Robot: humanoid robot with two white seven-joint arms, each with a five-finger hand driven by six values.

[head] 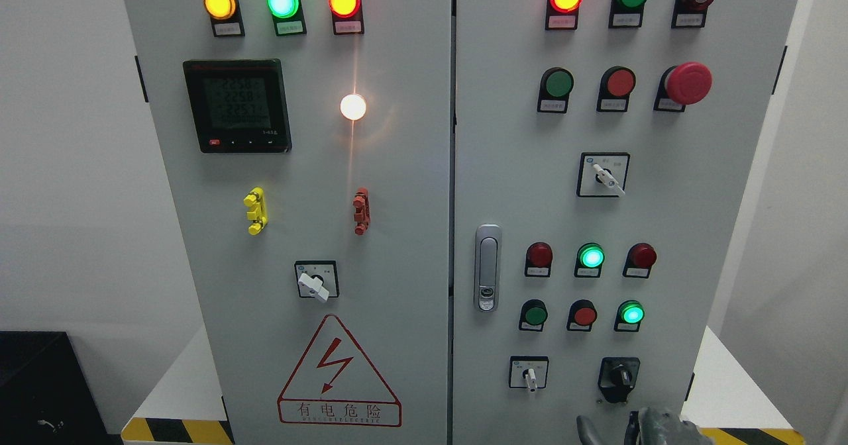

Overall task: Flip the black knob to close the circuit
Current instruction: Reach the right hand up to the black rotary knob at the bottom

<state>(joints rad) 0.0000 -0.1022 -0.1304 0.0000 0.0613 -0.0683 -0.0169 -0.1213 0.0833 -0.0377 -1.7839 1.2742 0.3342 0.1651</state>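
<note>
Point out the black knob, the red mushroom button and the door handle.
black knob (620, 374): head view, on the knob's grip at the panel's lower right.
red mushroom button (689, 83): head view, on the round red cap.
door handle (487, 266): head view, on the silver lever's middle.

a pale grey cabinet (397, 233) bears a black knob (620, 375), a red mushroom button (689, 83), and a red-outlined lightning triangle (339, 372).
</note>
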